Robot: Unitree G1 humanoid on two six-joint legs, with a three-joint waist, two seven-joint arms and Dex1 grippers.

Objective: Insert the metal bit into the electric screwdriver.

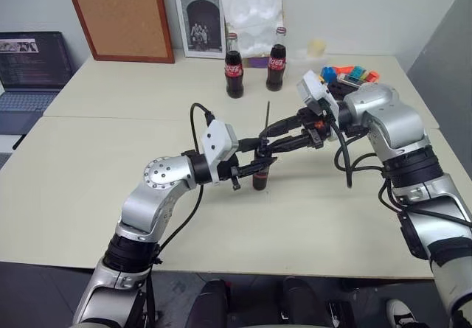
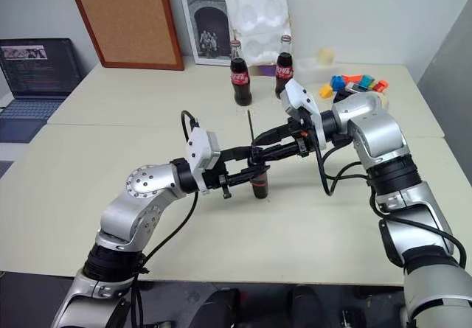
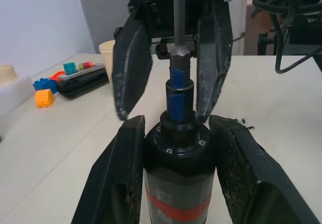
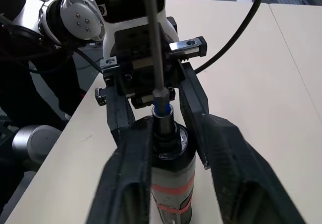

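Two cola bottles (image 1: pixel 234 75) stood on the worktop (image 1: pixel 88 188) well beyond both end effectors, in front of a poster (image 1: pixel 198 15) and a white moulded tray (image 1: pixel 253 7) propped against the wall, with a cork board (image 1: pixel 122 15) leaning further off on the left end effector's side and an open laptop (image 1: pixel 29 66) on a lower surface beyond that. Coloured toy blocks (image 1: pixel 350 74) and a pale cup (image 1: pixel 317 48) lay past the right arm, well apart from the work. The left end effector (image 1: pixel 259 164) was clamped tight on the electric screwdriver (image 1: pixel 260 177), held upright near the middle of the worktop, its lower end at or just above the surface; which one could not be told. The metal bit (image 1: pixel 267 114) stood upright out of the screwdriver's top, its blue-collared foot seated in the chuck. The right end effector (image 4: pixel 168 133) straddled that same top from the opposite side, its fingers parted and, as far as could be made out, off the bit. The crossed fingers and cables hid most of the screwdriver's body in the head views, and the wrist views cut off the bit's upper end.
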